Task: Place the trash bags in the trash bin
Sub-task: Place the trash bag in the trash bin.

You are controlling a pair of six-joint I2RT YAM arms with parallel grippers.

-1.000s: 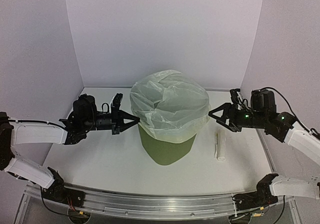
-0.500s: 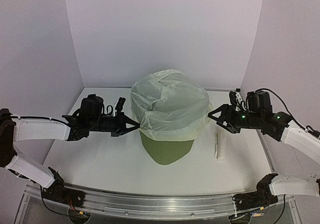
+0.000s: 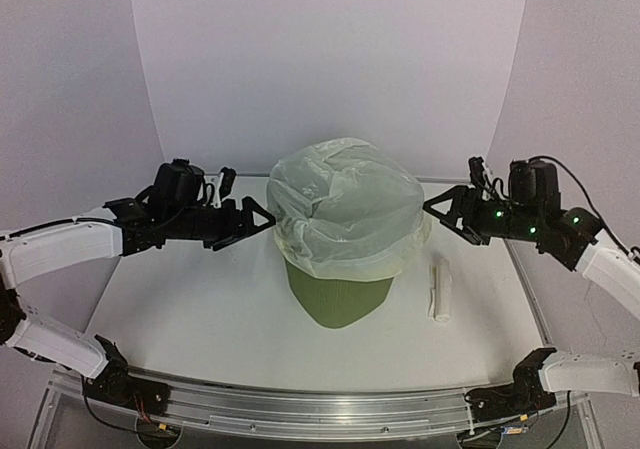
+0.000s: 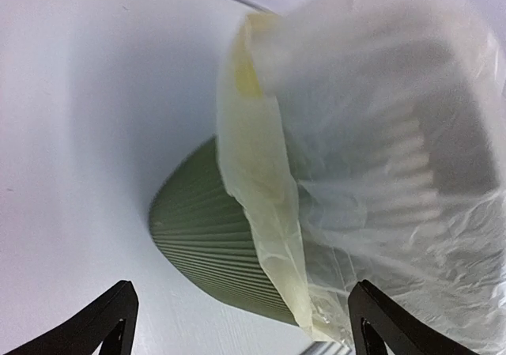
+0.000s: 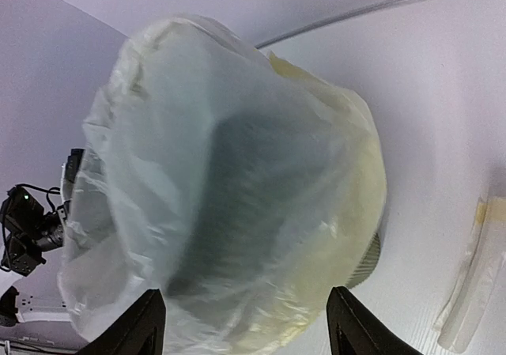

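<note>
Olive-green trash bin [image 3: 335, 304] stands upright at the middle of the tabletop [image 3: 200, 319], its top capped by the puffed, translucent trash bag [image 3: 345, 204]. Flanking the bag, just beside it, the left gripper [image 3: 258, 219] and right gripper [image 3: 432, 215] hold nothing, jaws spread wide.

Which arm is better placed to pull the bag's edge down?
Probably left: the left gripper, open, faces the trash bag's loose hem over the trash bin; the right gripper, also open, faces its bulge.

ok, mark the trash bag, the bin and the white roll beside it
trash bag [image 3: 345, 204], top view, crinkled dome
trash bin [image 3: 335, 304], top view, bare green wall below the bag
white roll [image 3: 440, 291], top view, its middle
</note>
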